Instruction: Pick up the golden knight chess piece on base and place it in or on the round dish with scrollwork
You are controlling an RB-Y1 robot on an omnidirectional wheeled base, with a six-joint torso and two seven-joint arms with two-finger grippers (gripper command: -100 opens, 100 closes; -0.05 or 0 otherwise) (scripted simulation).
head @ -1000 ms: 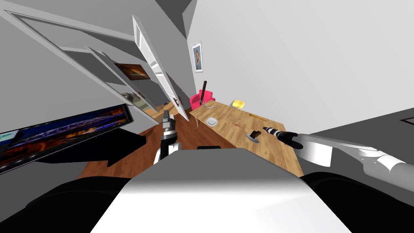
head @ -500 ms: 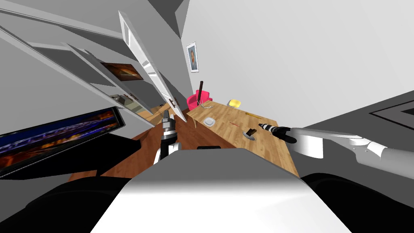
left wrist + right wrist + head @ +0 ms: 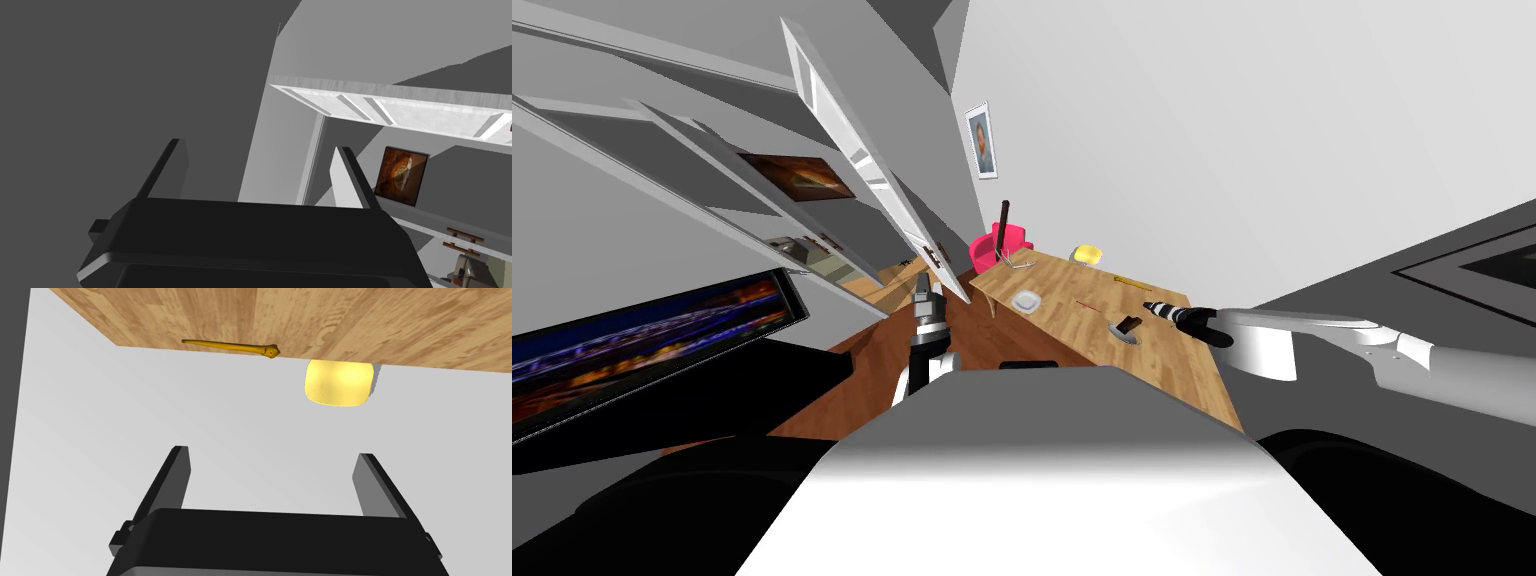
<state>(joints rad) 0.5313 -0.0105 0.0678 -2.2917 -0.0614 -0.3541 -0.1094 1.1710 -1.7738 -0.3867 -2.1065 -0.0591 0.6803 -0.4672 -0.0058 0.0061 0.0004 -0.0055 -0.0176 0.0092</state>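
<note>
Right hand [image 3: 272,452], fingers wide apart, empty, over the wooden table [image 3: 350,318].

The left gripper [image 3: 260,172] is standing open, its two fingers [image 3: 348,175] rising from the dark body at the frame's centre and gripping nothing. A dark grey wall [image 3: 125,75] is spreading behind one finger, and a paler grey strip [image 3: 280,150] is showing through the gap between the two. Beyond the other finger a white panelled door [image 3: 400,106] is running slantwise toward the frame's edge. Just beside that finger's tip, apart from the door, a framed brown-orange picture [image 3: 404,175] is hanging on a grey wall.
</note>
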